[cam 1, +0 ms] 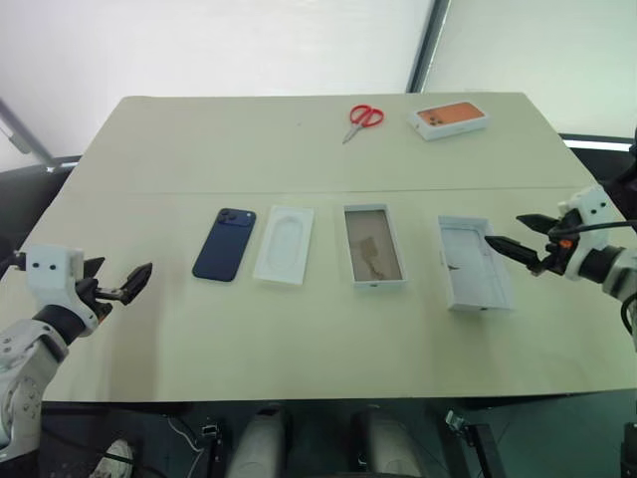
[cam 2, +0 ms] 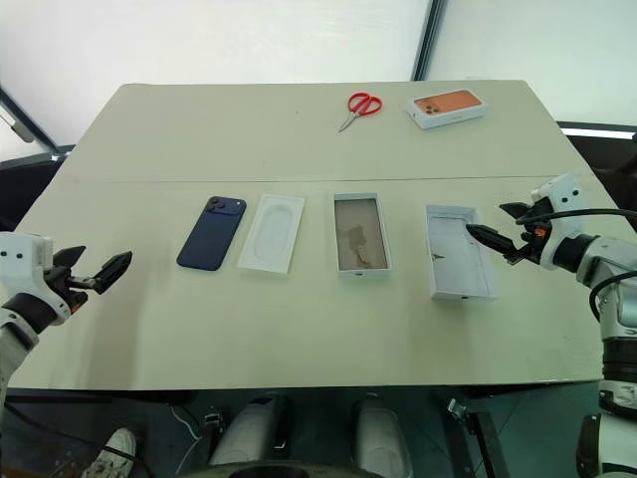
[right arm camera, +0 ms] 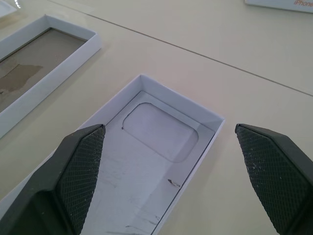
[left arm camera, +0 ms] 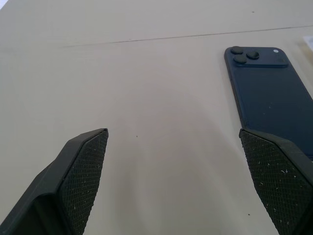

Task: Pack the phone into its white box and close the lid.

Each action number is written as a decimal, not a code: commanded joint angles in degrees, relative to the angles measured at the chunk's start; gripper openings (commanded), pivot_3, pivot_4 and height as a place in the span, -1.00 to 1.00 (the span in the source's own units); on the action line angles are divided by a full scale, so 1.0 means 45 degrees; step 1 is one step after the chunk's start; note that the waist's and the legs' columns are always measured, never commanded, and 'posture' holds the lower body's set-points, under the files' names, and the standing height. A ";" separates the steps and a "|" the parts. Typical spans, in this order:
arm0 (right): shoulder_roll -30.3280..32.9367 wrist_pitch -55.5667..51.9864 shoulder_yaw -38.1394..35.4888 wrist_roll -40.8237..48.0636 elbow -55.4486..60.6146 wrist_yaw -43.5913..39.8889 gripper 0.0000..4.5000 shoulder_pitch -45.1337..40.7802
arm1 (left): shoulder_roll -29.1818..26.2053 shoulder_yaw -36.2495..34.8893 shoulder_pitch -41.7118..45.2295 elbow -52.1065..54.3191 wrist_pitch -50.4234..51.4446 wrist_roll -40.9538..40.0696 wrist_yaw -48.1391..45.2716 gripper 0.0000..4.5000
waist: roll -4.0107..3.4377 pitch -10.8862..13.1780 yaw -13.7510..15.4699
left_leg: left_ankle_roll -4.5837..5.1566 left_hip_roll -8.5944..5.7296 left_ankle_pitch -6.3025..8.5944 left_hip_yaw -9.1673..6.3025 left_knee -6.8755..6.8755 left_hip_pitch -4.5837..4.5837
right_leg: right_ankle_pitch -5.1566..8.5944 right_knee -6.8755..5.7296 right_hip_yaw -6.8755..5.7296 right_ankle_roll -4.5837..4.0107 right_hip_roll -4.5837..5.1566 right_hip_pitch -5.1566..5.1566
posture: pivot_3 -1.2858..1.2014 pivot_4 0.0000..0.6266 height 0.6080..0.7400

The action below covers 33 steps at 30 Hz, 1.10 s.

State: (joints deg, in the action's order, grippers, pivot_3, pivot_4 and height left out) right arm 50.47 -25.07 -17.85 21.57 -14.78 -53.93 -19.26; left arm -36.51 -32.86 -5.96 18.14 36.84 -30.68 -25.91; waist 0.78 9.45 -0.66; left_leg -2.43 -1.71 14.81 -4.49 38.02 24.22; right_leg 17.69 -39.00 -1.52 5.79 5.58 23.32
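The phone (cam 1: 225, 245) is seen lying flat, camera side up, on the table (cam 1: 299, 339), leftmost in a row of four things set across the middle, just nearer than the seam that crosses the top. Beside it lies a thin white insert (cam 1: 285, 245) with an oval recess, then the white box (cam 1: 373, 246) with its brownish floor showing, then the lid (cam 1: 476, 265) turned open side up, towards the right edge.

From the left wrist, the phone's three-lens cluster and near long edge are made out, details lost from the head. From the right wrist, a rounded rectangular recess and scuff marks inside the lid are shown, with a corner of the white box beside it.

The left gripper (cam 1: 127, 284) is held spread and empty near the left edge, with bare table between it and the phone. The right gripper (cam 1: 518, 239) is likewise spread and empty, poised over the lid's right wall.

Red scissors (cam 1: 362, 119) and an orange-topped box (cam 1: 451, 119) lie near the far edge, well apart from the row. A broad bare strip runs along the near edge.
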 commanded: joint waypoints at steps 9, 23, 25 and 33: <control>-0.0620 -0.0294 0.0381 0.0384 0.1229 0.0138 0.98 -0.0623 | -0.0072 -0.0496 -0.0241 0.0853 0.0145 -0.0267 0.0149 1.00 | 0.0000 0.0000 -0.0009 | 0.0000 0.0003 0.0000 -0.0002 0.0000 -0.0002 | 0.0000 0.0000 0.0001 0.0000 0.0001 0.0000 | 0.03 -0.52 0.35; -0.1755 -0.1081 0.1241 0.0622 0.3849 0.1198 0.98 -0.0939 | 0.1034 0.2179 0.2377 0.1729 0.1283 -0.0930 0.1193 1.00 | 0.0000 0.0000 0.0048 | -0.0002 -0.0002 0.0000 -0.0002 0.0006 0.0002 | -0.0001 0.0002 -0.0002 0.0001 -0.0006 -0.0002 | 0.03 -0.52 0.35; -0.1934 -0.1332 0.1422 0.0596 0.4905 0.1665 0.98 -0.0811 | 0.1053 0.2756 0.2969 0.1354 0.1291 -0.0952 0.0851 1.00 | 0.0001 0.0000 0.0048 | -0.0002 -0.0008 0.0000 -0.0005 0.0009 0.0004 | -0.0001 0.0000 -0.0007 0.0002 -0.0006 -0.0002 | 0.03 -0.52 0.35; -0.2344 -0.1988 0.2392 0.0591 0.7195 0.2214 0.98 -0.0132 | 0.3364 0.3860 0.5525 0.1105 0.4974 -0.2466 0.3377 1.00 | 0.0012 0.0004 0.0036 | -0.0001 -0.0011 0.0000 -0.0013 0.0024 0.0006 | -0.0002 -0.0011 -0.0025 0.0004 -0.0012 -0.0004 | 0.03 -0.52 0.35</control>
State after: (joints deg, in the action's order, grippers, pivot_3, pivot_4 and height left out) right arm 39.82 -34.27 -6.93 23.46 14.26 -43.76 -19.68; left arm -21.30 -15.66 17.62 22.00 56.44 -40.07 -13.10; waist 0.84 9.47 -0.49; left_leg -2.43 -1.77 14.81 -4.57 38.16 24.27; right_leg 17.68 -39.05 -1.65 5.81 5.52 23.30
